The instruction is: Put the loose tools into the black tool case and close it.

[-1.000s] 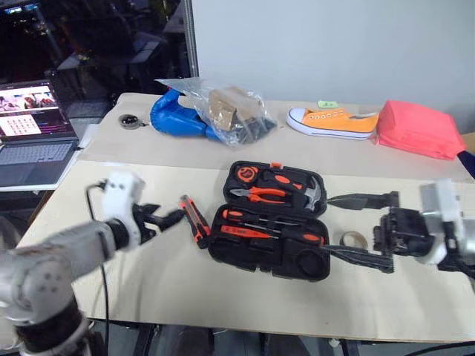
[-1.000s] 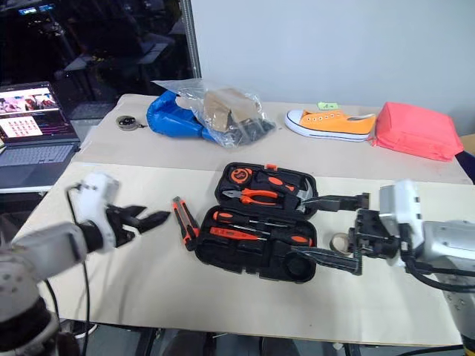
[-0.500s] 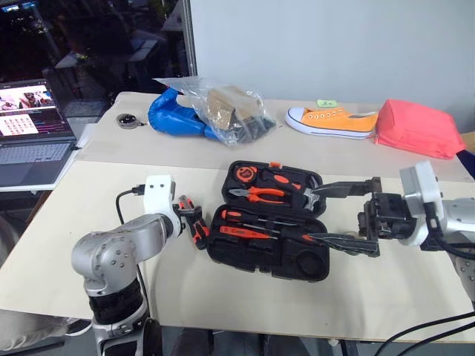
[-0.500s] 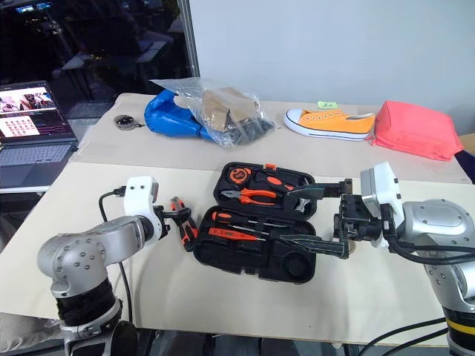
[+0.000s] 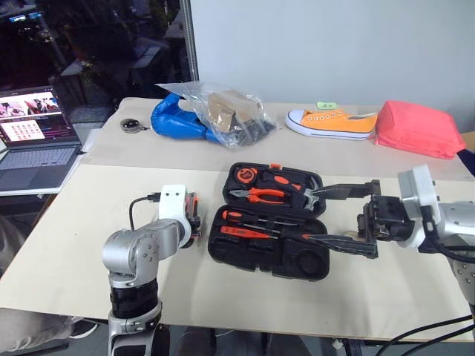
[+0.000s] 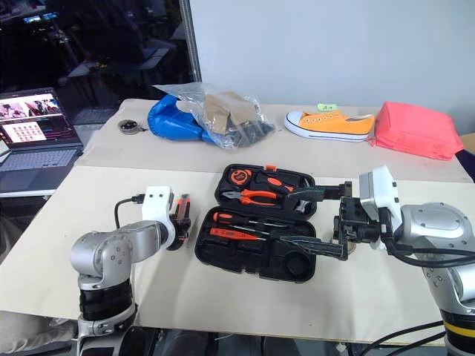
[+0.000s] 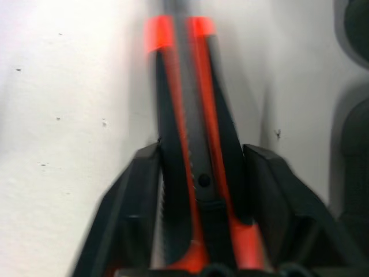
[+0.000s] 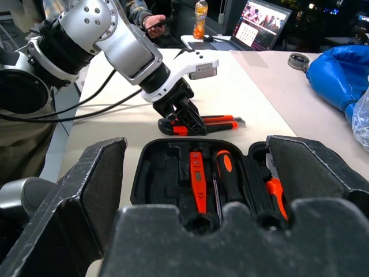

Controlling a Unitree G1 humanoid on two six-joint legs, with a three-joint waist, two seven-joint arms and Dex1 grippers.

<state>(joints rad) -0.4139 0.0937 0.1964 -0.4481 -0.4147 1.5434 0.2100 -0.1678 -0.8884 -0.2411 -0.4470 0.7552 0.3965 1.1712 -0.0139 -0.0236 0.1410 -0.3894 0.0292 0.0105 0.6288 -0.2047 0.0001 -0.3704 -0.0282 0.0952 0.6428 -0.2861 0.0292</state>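
At the middle of the table (image 5: 89, 245): black tool case (image 5: 252, 259), lying open, lid half toward 12 o'clock, tray half toward 6 o'clock. Seated in the tray half: two long screwdrivers (image 5: 269, 232), side by side along its width. Seated in the lid half: orange-handled pliers (image 5: 260, 194), with a steel-headed hammer (image 5: 312, 194) at its 3 o'clock end. Just beside the case at 9 o'clock, flat on the table: utility knife (image 7: 196, 109). Left gripper (image 7: 202, 153) down over the knife, one black finger at each long side, closing on it. Right gripper (image 5: 349, 217) at the case's 3 o'clock edge, above the table, fingers spread wide with nothing between them, pointing across the case toward 9 o'clock. Along the table's 12 o'clock side, well apart from the case: blue boxing glove at about 11 o'clock, orange shoe (image 5: 332, 121) at about 1 o'clock, pink bundle (image 5: 419, 130) at about 2 o'clock. Off the table at 10 o'clock: open laptop (image 5: 33, 141).
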